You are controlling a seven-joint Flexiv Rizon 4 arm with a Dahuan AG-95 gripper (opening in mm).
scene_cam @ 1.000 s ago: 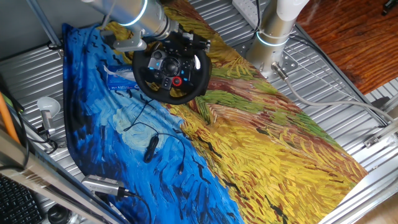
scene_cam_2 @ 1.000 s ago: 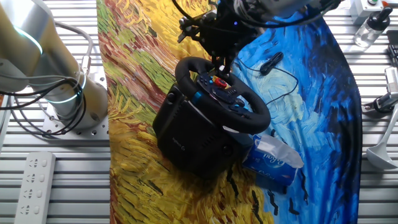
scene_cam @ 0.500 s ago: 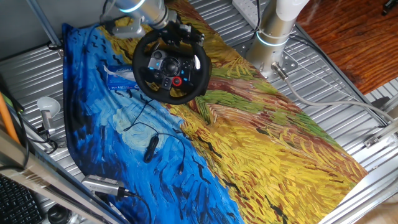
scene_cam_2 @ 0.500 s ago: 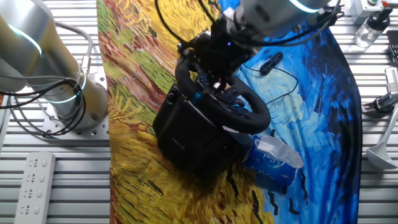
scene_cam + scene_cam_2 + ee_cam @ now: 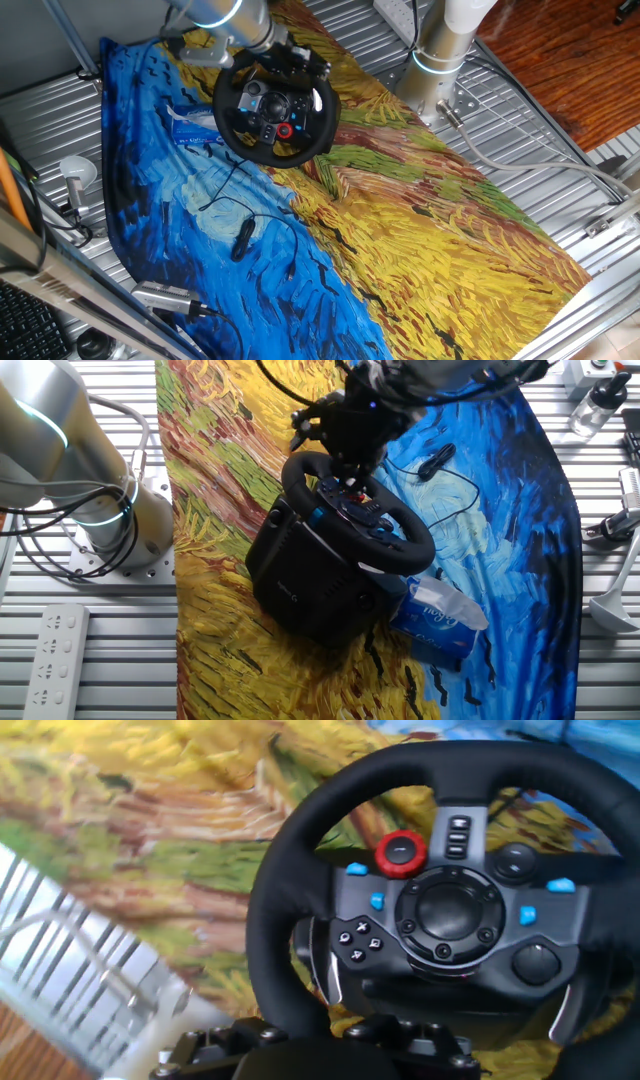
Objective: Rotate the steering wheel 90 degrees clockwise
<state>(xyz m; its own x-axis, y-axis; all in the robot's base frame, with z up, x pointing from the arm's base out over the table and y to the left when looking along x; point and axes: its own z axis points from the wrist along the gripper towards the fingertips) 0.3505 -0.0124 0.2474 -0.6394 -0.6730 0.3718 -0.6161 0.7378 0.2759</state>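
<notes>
The steering wheel (image 5: 275, 108) stands on its black base (image 5: 300, 575) near the far end of the painted cloth (image 5: 420, 230), about where the blue part meets the yellow. Its face tilts up, with the red knob (image 5: 401, 853) and bluish buttons showing on the hub.

My gripper (image 5: 350, 430) hangs at the wheel's upper rim, on the side away from the base's front. In one fixed view my gripper sits over the top right of the rim; in the other it is directly above the rim's far edge and looks to be touching or nearly touching it. From my hand view, the rim curves right in front of me and fills most of the frame, the hub just beyond it. My fingers are hidden behind dark hardware, so I cannot tell whether my jaws are spread or closed on the rim.

A small black cabled device (image 5: 241, 238) lies on the blue cloth, well apart from the wheel.
</notes>
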